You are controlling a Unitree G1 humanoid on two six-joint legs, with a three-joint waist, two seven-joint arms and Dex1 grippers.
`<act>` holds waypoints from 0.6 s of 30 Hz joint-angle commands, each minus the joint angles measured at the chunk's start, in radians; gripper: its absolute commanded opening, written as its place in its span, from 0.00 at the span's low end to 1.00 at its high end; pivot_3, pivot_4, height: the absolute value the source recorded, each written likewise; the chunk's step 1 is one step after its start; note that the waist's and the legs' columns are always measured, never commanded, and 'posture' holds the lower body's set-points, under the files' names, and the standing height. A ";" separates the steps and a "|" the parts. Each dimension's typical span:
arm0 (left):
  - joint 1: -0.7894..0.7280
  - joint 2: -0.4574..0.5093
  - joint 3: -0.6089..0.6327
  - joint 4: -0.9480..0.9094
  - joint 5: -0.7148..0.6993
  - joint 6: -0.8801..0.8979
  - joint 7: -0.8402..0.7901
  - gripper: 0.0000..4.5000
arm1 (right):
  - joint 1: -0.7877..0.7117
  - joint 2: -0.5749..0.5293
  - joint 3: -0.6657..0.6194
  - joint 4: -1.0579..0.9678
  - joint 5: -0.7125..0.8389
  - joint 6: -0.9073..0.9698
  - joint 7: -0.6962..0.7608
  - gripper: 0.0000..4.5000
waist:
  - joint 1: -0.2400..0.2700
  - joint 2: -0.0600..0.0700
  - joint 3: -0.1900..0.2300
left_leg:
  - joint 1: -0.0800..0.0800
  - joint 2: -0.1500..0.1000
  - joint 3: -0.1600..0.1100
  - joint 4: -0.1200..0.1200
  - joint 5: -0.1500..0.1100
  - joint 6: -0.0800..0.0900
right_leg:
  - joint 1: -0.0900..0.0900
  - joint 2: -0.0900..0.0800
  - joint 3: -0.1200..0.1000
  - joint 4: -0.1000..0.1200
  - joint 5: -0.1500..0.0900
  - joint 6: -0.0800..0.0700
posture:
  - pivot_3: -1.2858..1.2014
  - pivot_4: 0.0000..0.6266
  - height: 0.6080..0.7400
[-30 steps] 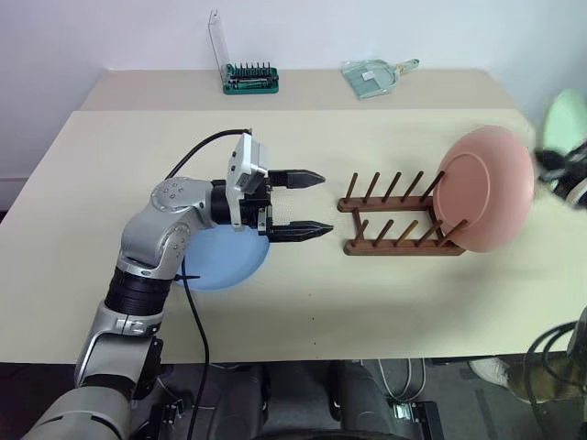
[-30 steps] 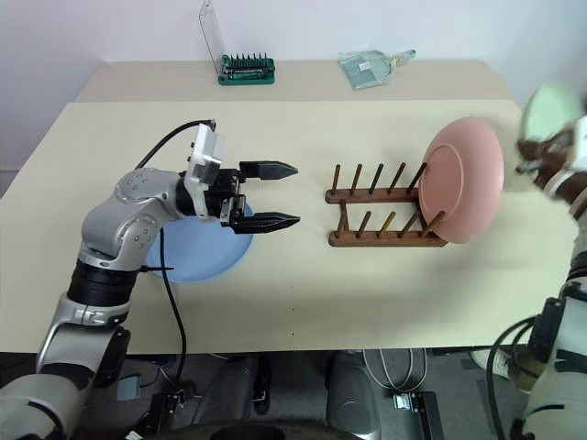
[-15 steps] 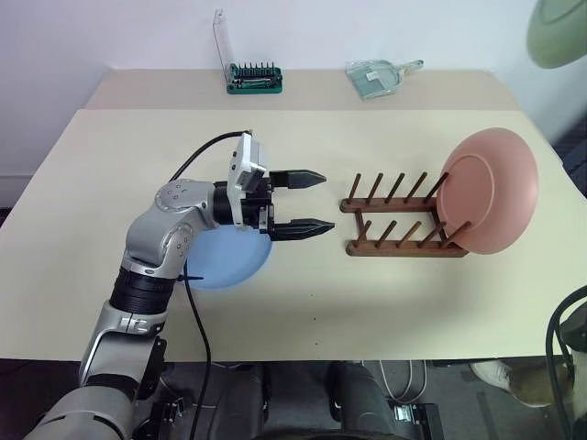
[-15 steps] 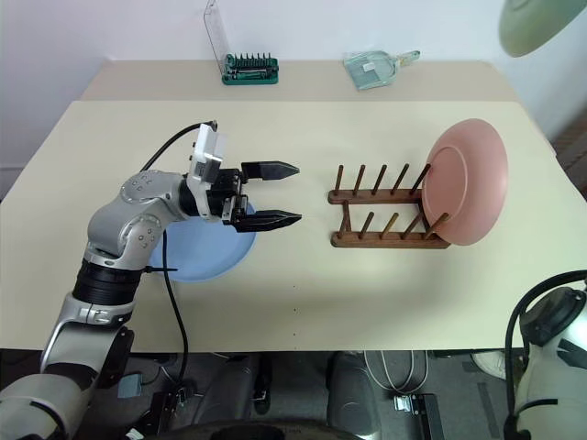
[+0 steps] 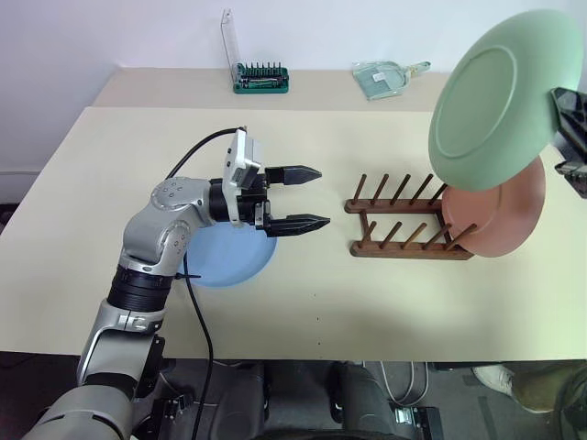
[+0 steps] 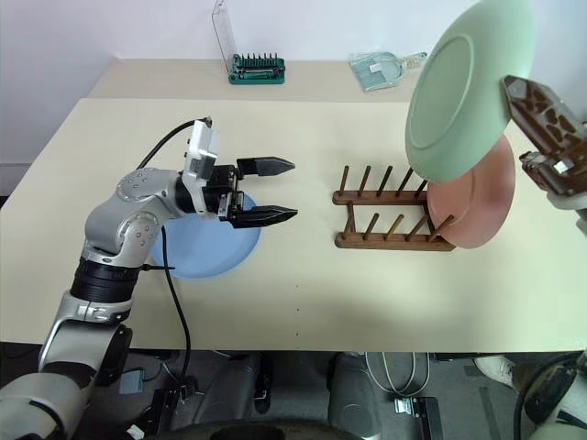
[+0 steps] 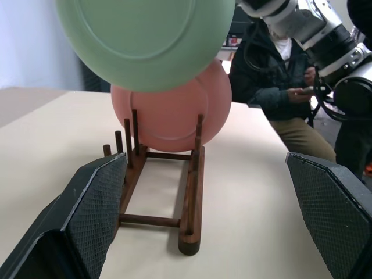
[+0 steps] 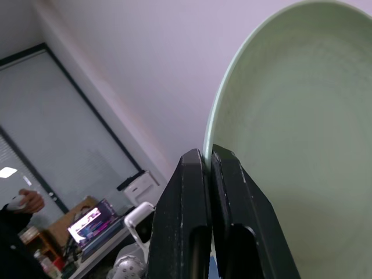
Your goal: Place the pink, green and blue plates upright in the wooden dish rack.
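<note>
The blue plate (image 5: pixel 225 257) lies flat on the table (image 5: pixel 367 302), under the left gripper (image 5: pixel 307 197), whose fingers are spread wide. The rack (image 5: pixel 404 229) holds the pink plate (image 5: pixel 504 220) upright at its far right end. The right gripper (image 8: pixel 210 168) pinches the green plate (image 5: pixel 500 92) by its rim, up above the rack. It looks hard, smooth and maybe slippery, so the rim is the best place to hold.

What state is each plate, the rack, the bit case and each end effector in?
Round pink plate: upright in rack.
Round green plate: held in air.
Round blue plate: flat on table.
Brown wooden dish rack: holds one plate.
Green bit case: lid open.
Left end effector: open, empty.
Right end effector: shut on green plate.
</note>
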 commanded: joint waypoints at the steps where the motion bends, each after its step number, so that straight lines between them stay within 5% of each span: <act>1: -0.024 0.004 0.017 -0.013 -0.005 -0.019 -0.006 1.00 | 0.041 -0.015 -0.030 -0.042 -0.003 -0.029 0.039 0.01 | 0.000 0.000 0.000 | 0.000 0.000 0.000 0.000 0.000 0.000 | 0.000 0.000 0.000 0.000 0.000 0.000 | 0.52 0.24 1.00; 18: -0.033 0.002 0.010 -0.010 0.001 -0.019 -0.014 1.00 | 0.144 -0.006 0.014 -0.064 -0.038 -0.068 0.127 0.01 | 0.000 0.000 0.000 | 0.000 0.000 0.000 0.000 0.000 0.000 | 0.000 0.000 0.000 0.000 0.000 0.000 | 0.52 0.24 1.00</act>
